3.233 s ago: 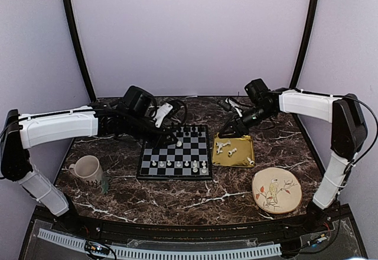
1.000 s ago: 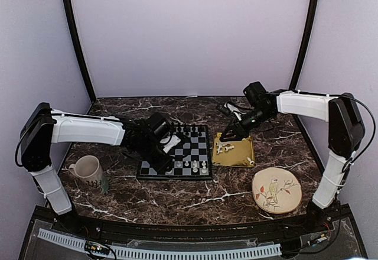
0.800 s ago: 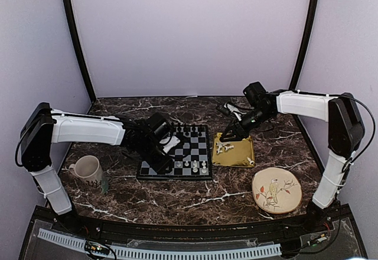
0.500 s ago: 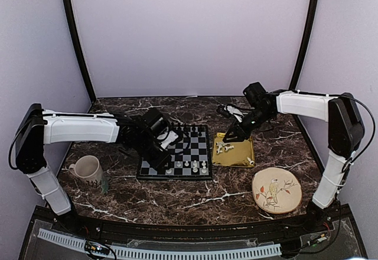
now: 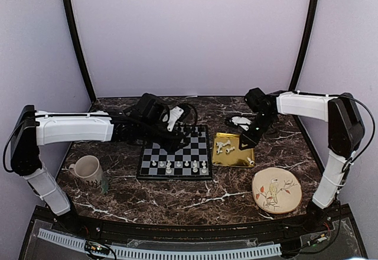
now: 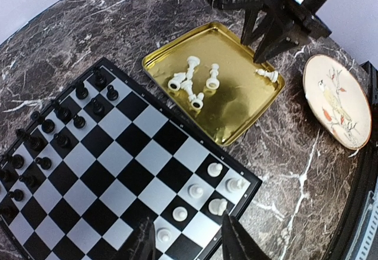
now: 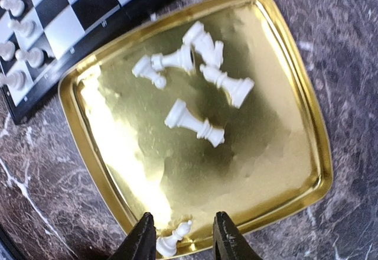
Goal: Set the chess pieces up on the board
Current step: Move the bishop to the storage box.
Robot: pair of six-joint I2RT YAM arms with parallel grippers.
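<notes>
The board (image 5: 175, 152) lies mid-table, with black men on its far rows and several white chess pieces (image 5: 177, 165) along its near rows. My left gripper (image 5: 180, 131) hangs above the board's far part, open and empty. In the left wrist view its fingers (image 6: 144, 242) frame the white pieces (image 6: 195, 190) far below. More white pieces (image 7: 195, 53) lie toppled in the gold tray (image 7: 254, 153). My right gripper (image 7: 184, 239) is low over the tray's near right rim, open, with one small white piece (image 7: 171, 243) lying in the tray below, nearer the front than its fingers.
The gold tray (image 5: 233, 156) touches the board's right side. A round bird-painted plate (image 5: 276, 190) lies near right of it. A cream mug (image 5: 87, 168) stands near left of the board. Dark marble table all round.
My left gripper has opened, risen and drawn back from the board's near left rows to its far part. My right gripper has crossed from the tray's far left corner to its right side.
</notes>
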